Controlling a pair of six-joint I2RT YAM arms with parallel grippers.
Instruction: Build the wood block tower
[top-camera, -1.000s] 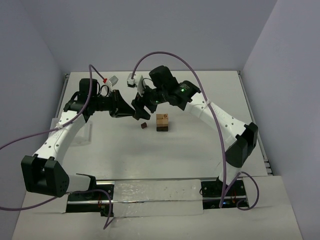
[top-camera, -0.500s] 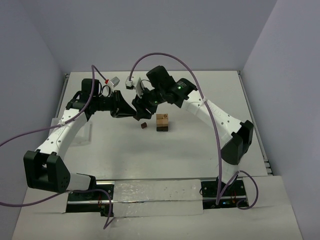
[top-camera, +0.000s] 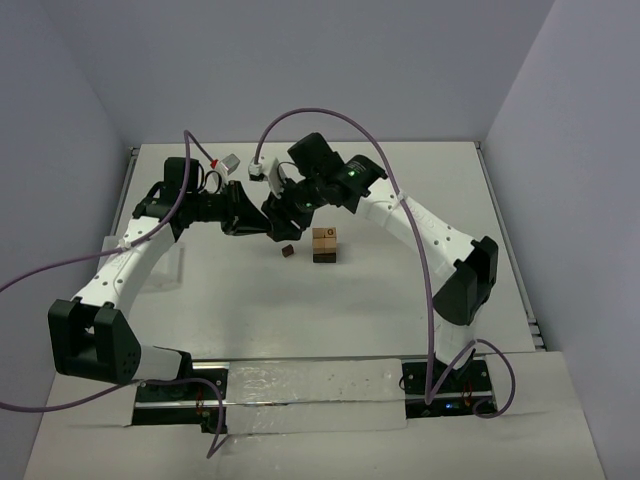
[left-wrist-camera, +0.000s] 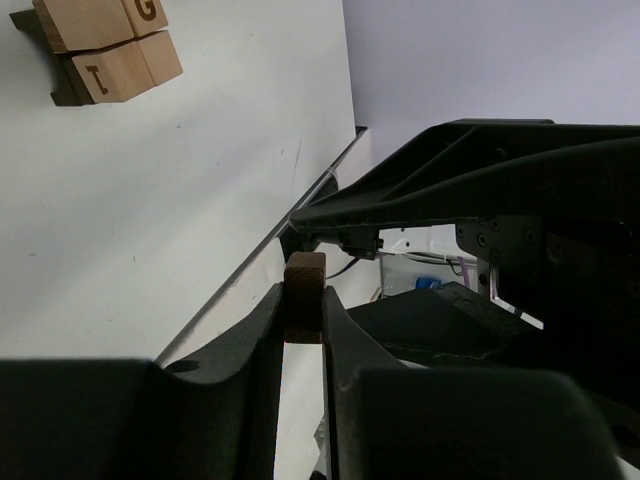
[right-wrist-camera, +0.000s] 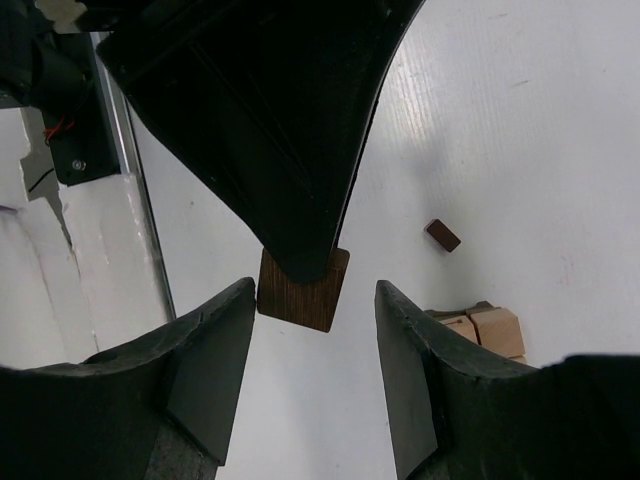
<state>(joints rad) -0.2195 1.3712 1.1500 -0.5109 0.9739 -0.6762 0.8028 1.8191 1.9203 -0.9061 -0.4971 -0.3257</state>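
Wood block held: a small dark brown wooden block (left-wrist-camera: 304, 285), squarish, is clamped at the fingertips of the left gripper (left-wrist-camera: 302, 322), clear of the table.
Left gripper: clenched on that block, its jaws pressed against two opposite faces. In the top view it points in from 9 o'clock.
Right gripper (right-wrist-camera: 315, 300): released, with its jaws parted. One finger stands on each side of the held block with a gap on both sides, touching nothing. It points in from about 2 o'clock, tip to tip with the left gripper.
Meeting place: above the white tabletop (top-camera: 400, 290), at about 10 o'clock from the tower.
Loose piece: a second small dark brown wooden block (top-camera: 287, 251) lies flat on the table, just beside the tower at 9 o'clock and not touching it.
Wood block tower (top-camera: 323, 243): it stands near the table's middle. Light tan wooden blocks printed with the letters G and T sit on a dark brown base block.
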